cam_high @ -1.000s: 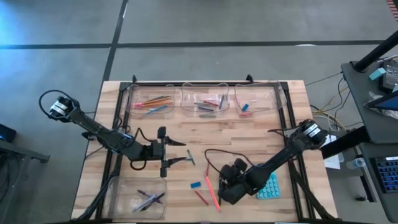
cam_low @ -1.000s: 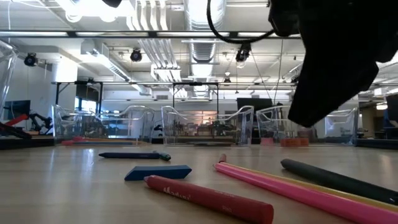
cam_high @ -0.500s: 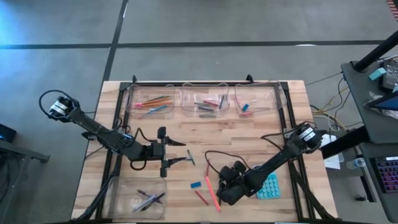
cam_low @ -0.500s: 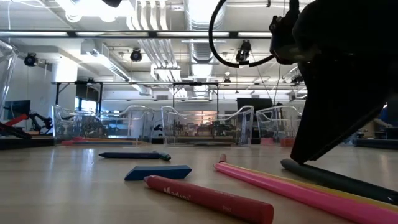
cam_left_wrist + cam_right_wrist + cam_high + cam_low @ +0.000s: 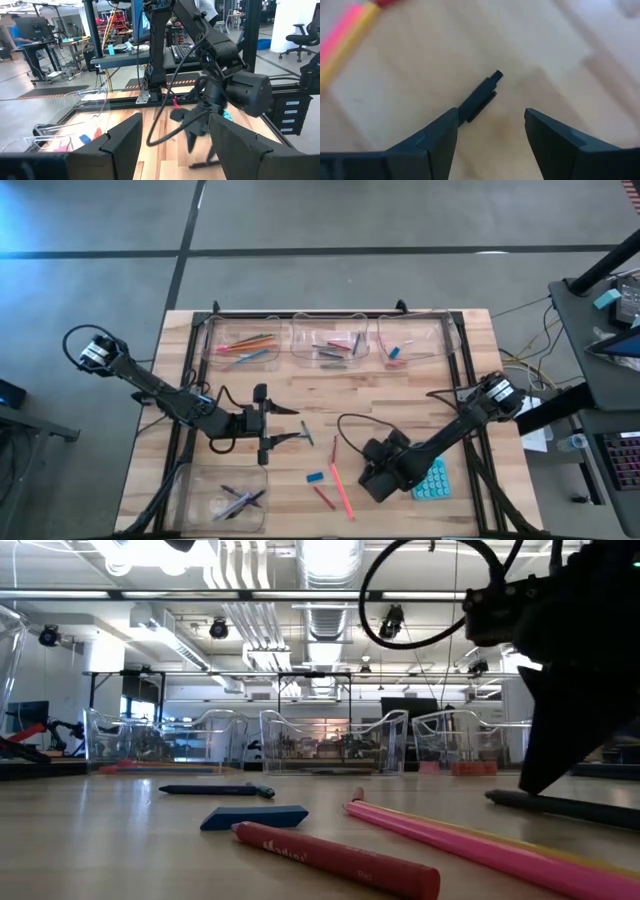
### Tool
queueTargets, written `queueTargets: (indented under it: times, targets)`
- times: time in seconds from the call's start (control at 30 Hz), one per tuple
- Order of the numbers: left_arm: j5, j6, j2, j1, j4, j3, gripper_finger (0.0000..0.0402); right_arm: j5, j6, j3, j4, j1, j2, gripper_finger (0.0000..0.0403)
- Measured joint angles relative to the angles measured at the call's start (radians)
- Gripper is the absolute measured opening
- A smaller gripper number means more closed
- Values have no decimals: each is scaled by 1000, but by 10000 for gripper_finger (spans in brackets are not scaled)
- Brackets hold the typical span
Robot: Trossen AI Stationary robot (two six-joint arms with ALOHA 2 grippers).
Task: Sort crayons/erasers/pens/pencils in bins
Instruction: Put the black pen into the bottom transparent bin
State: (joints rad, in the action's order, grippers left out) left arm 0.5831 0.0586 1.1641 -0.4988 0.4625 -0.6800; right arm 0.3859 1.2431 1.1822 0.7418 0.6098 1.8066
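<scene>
I see R gripper point(image 5: 490, 130), fingers apart, low over a black pen point(image 5: 480, 98) by the teal bumpy pad point(image 5: 433, 478); L gripper point(image 5: 290, 426) apart mid-table.

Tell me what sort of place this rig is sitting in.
Probably a robotics lab or workshop: exposed ceiling ducts overhead, another desk with a keyboard and an office chair beyond the wooden table, and a bare concrete floor around it.

three clear bins point(image 5: 325, 340) along the far edge hold sorted sticks and erasers; a fourth bin point(image 5: 222, 498) holds pens. loose pink pencil point(image 5: 341, 490), red crayon point(image 5: 323, 497), blue eraser point(image 5: 315, 477) lie mid-table.
</scene>
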Motion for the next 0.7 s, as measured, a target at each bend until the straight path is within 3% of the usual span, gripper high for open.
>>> queueTargets:
  times: [0.23,0.7]
  targets:
    - [0,0,0,0,0,0,214,37,27,-14,55,0,-58,219]
    - [0,-1,0,0,0,1,214,17,54,-147,-192,1,-27,219]
